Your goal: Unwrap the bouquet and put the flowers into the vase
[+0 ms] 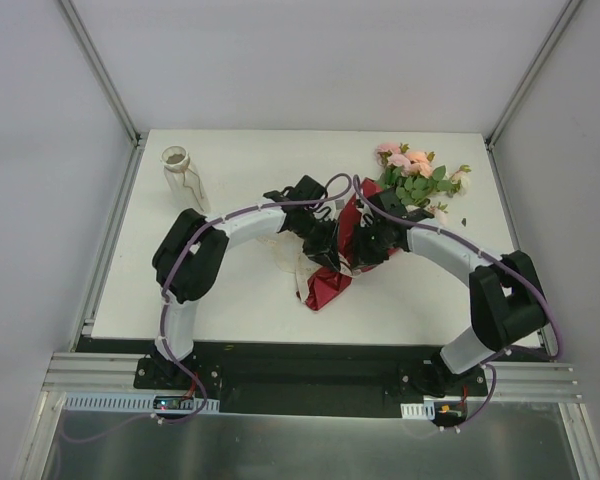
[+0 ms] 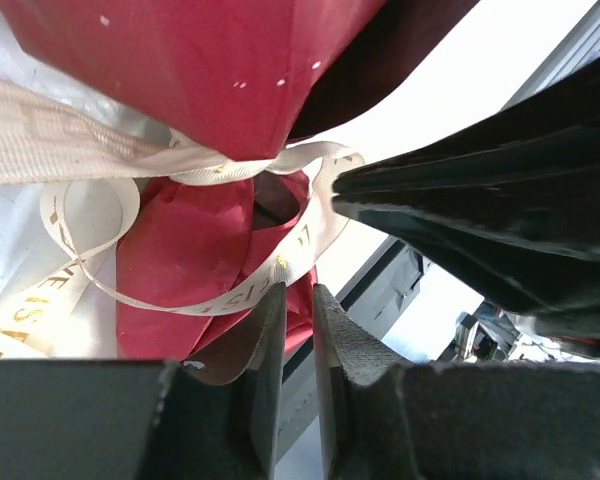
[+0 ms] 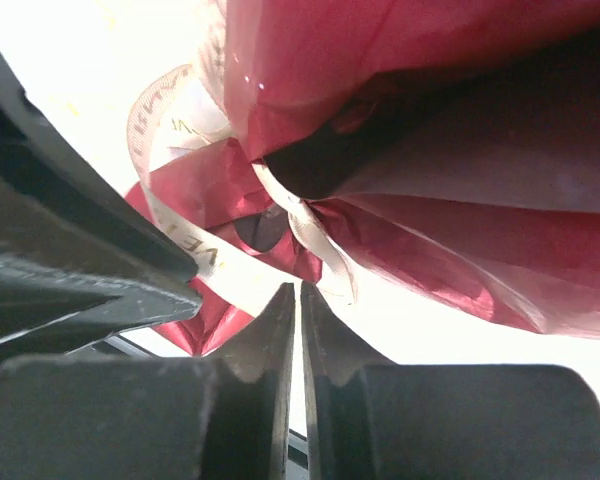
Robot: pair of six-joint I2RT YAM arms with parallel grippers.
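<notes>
The bouquet is laid on the counter right of centre, with the flowers turned toward the far right corner and the vase stood well apart at the far left. The dark red wrapping paper is cinched at its waist by the knotted cream ribbon, so untying is judged to be the step in hand. The left tool is drawn in to a narrow slit at a ribbon loop; whether the loop is pinched cannot be told. The right tool is seen pressed almost together beside the knot, with nothing visibly held. A firm hold on one ribbon tail is called for next, followed by a pull away from the knot while the wrap is steadied.
</notes>
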